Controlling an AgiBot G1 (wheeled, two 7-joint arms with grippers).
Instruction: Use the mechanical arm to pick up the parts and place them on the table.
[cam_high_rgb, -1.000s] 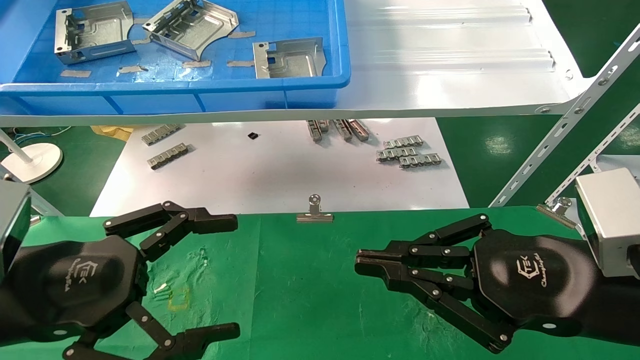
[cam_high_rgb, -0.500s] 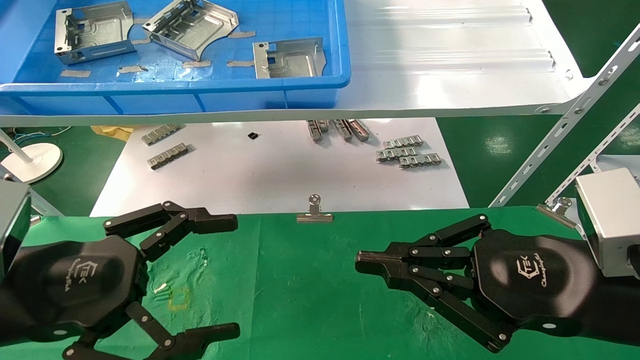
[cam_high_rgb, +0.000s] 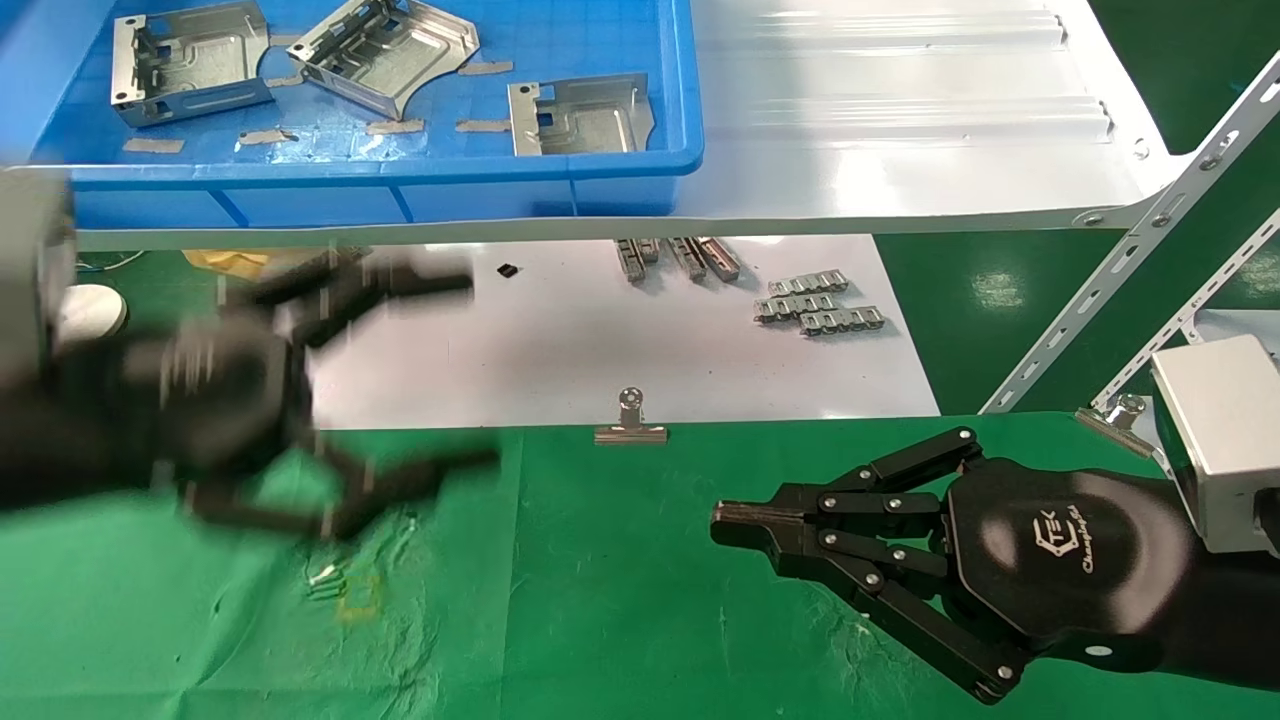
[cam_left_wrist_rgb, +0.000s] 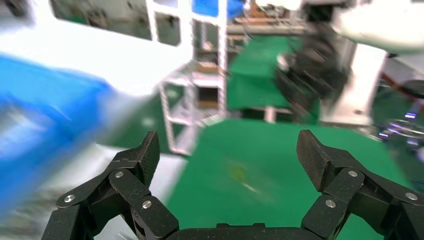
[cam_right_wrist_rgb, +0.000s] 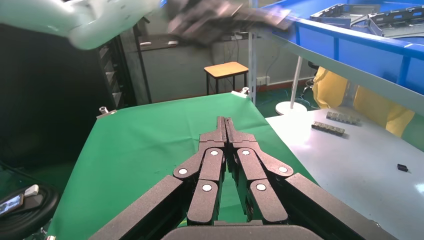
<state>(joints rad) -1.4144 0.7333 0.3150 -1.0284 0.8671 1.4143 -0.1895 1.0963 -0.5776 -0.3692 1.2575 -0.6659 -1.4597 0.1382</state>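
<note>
Three shiny silver parts (cam_high_rgb: 190, 60) (cam_high_rgb: 385, 50) (cam_high_rgb: 580, 115) lie in the blue bin (cam_high_rgb: 400, 170) on the white shelf. My left gripper (cam_high_rgb: 475, 372) (cam_left_wrist_rgb: 228, 150) is open and empty, blurred with motion. It hangs above the far left edge of the green table (cam_high_rgb: 620, 600), below and in front of the bin. My right gripper (cam_high_rgb: 720, 520) (cam_right_wrist_rgb: 225, 122) is shut on nothing and is held high over the green cloth at the right.
The glossy white shelf (cam_high_rgb: 900, 150) overhangs a white sheet (cam_high_rgb: 560, 340) with grey link strips (cam_high_rgb: 815, 305). A silver binder clip (cam_high_rgb: 630, 425) sits at the cloth's far edge. Perforated shelf struts (cam_high_rgb: 1120, 260) slant down at the right. A faint yellow square (cam_high_rgb: 360, 595) marks the cloth.
My left gripper has moved up and away toward the bin, still open. The right gripper has stayed put.
</note>
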